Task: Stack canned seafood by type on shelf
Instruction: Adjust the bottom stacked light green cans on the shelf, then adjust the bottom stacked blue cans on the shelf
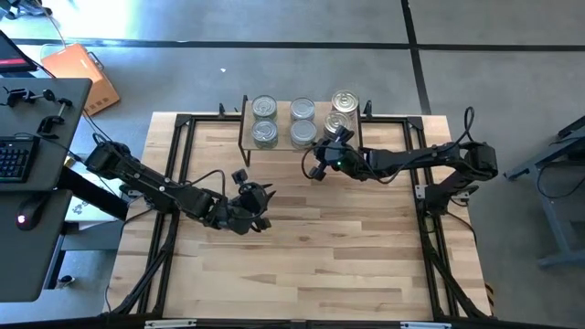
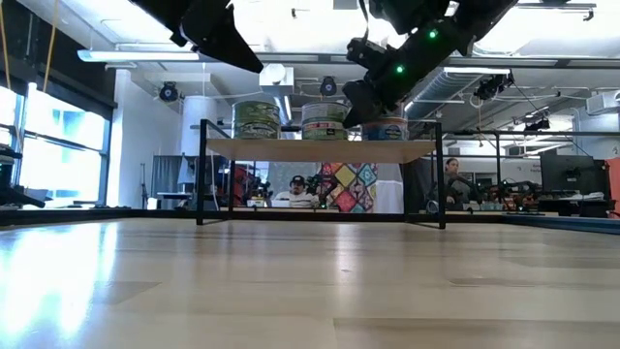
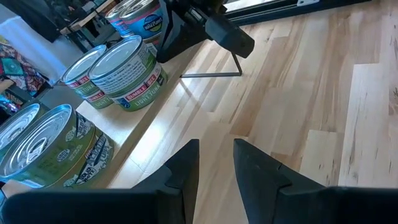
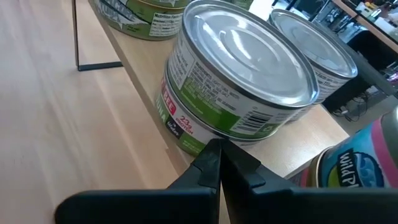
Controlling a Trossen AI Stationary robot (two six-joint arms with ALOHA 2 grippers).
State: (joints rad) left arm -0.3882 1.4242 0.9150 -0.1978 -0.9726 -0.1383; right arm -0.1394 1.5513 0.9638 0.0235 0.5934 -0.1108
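All the cans (image 1: 303,122) are seen on the shelf (image 1: 245,128) at the far edge of the table (image 1: 302,265), in three columns of stacks: green-labelled ones at the left and middle, blue-and-pink ones at the right. No can is seen on the bare table, so the sorting is judged to be near its end or finished.

The right gripper (image 1: 322,161) is held just in front of the shelf's near edge, in line with the middle column. Its fingers are pressed together with nothing between them, and in its own wrist view the tips (image 4: 217,163) are pointed at the base of the nearest green stack (image 4: 239,81), very close to it. That stack lies straight ahead and slightly higher than the fingertips; any tidying nudge would be made along that line, away from the robot.

The left gripper (image 1: 249,208) is kept well back over the middle of the table, its fingers (image 3: 186,163) slightly apart and empty. The right arm is plainly the nearer one.
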